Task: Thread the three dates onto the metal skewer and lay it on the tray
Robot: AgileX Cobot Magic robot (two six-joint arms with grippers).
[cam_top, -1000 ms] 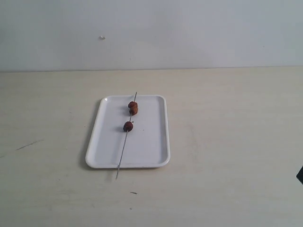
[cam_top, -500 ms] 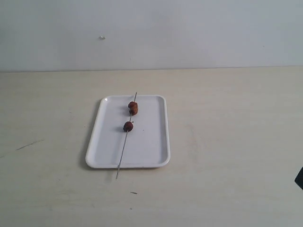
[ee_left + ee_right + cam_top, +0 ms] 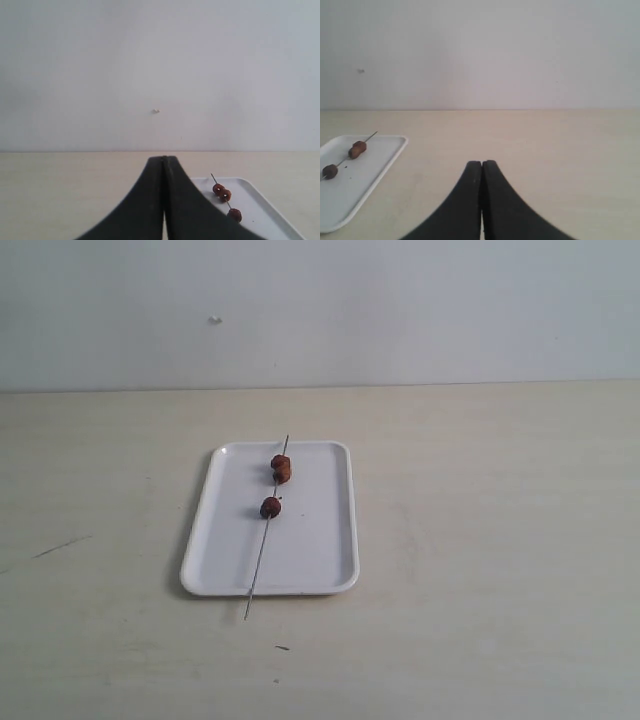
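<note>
The metal skewer (image 3: 262,550) is lying lengthwise along the tray (image 3: 315,540), slightly slanted, and the tray is sitting flat on the pale counter (image 3: 480,540). The skewer's near tip is sticking out past the tray's near rim and hanging over the counter; a small dark speck (image 3: 283,647) is lying on the counter just in front of it. Farther along the rod, a single date (image 3: 271,507) is sitting threaded around the tray's middle. Beyond a short bare stretch, two dates (image 3: 281,468) are sitting threaded and touching each other close to the far rim. The skewer's far tip is poking out just past that rim. Behind the counter a plain white wall (image 3: 400,310) is rising, carrying one tiny mark (image 3: 215,320).

Neither arm is showing in the exterior view. In its wrist view the left gripper (image 3: 164,160) is staying clenched, jaws pressing flat together with nothing between them, well apart from the tray, which is showing beyond it. The right gripper (image 3: 482,162) is clenching the same way, gripping nothing, with the tray lying off to one side.
</note>
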